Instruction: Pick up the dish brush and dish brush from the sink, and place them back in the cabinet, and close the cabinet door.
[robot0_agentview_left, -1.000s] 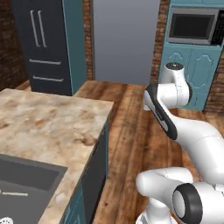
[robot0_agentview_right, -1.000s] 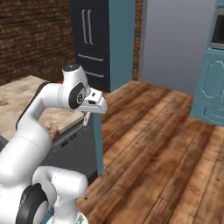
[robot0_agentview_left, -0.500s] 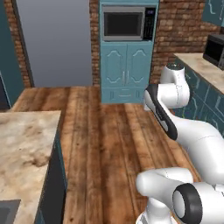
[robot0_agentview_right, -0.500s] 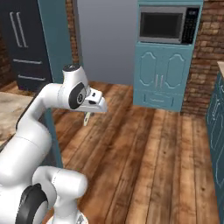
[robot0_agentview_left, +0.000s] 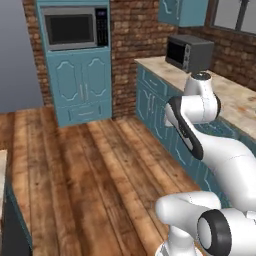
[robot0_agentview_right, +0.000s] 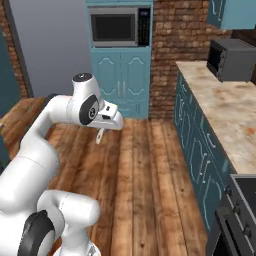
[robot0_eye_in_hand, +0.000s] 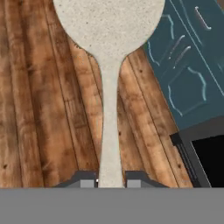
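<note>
the pale speckled stone-coloured dish brush (robot0_eye_in_hand: 110, 65), with a wide rounded head and a long thin handle, sits in the robot's two-finger gripper (robot0_eye_in_hand: 110, 179); in the hand view the two dark finger tips (robot0_eye_in_hand: 87, 180) press against either side of the handle's lower end, so the jaws are clamped on it. the head stretches away from the hand, over the brown wooden plank floor (robot0_eye_in_hand: 39, 109). in the right base view the brush (robot0_agentview_right: 100, 135) shows as a small pale piece hanging below the white hand (robot0_agentview_right: 109, 118), well above the floor (robot0_agentview_right: 145, 190).

beside the brush head in the hand view lie the low teal cupboards (robot0_eye_in_hand: 188, 65) with thin silver handles, and next to them a dark appliance front (robot0_eye_in_hand: 205, 153).

in the right base view the white arm (robot0_agentview_right: 55, 130) reaches up from the lower left. the beige marbled countertop (robot0_agentview_right: 225, 115) runs along the right wall, with a dark grey countertop microwave (robot0_agentview_right: 232, 60) on it. at the far wall stands a tall teal unit (robot0_agentview_right: 120, 85) with a built-in microwave (robot0_agentview_right: 119, 27), beside a red brick wall (robot0_agentview_right: 180, 35). in the left base view the same built-in microwave (robot0_agentview_left: 75, 27) and countertop microwave (robot0_agentview_left: 189, 52) appear, with the arm (robot0_agentview_left: 200, 125) close to the counter's teal fronts (robot0_agentview_left: 155, 110).
</note>
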